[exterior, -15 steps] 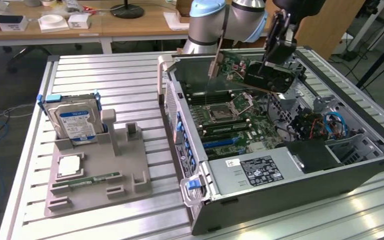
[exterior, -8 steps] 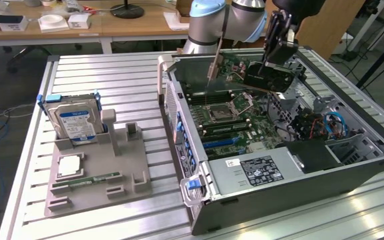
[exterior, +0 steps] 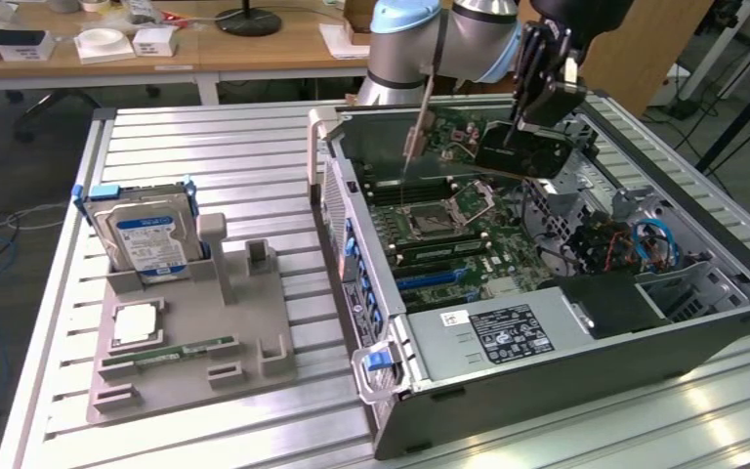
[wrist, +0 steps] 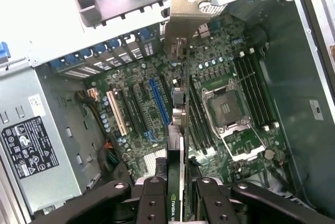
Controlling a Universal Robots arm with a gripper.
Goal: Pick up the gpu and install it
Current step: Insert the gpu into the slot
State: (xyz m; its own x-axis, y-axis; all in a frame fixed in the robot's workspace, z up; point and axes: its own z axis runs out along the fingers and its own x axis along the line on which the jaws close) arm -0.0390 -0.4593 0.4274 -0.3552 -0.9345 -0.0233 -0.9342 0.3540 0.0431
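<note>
The gpu (exterior: 506, 151) hangs in the air above the open computer case (exterior: 687, 322), over the motherboard (exterior: 447, 230). It is a green card with a black cooler block and a silver bracket (exterior: 417, 127) at the end toward the exterior view's left. My gripper (exterior: 527, 119) is shut on it from above. In the wrist view the gpu (wrist: 179, 124) shows edge-on between the two black fingers (wrist: 152, 198), and its bracket (wrist: 189, 14) points at the case's rear wall. The card hovers beside the long blue slot (wrist: 159, 101), apart from the board.
A grey fixture (exterior: 238, 332) at the exterior view's left holds an upright hard drive (exterior: 147, 234), a processor (exterior: 134, 322) and a memory stick (exterior: 173, 350). Inside the case are the power supply (exterior: 492, 337), the processor socket (exterior: 428, 220) and loose cables (exterior: 636, 239).
</note>
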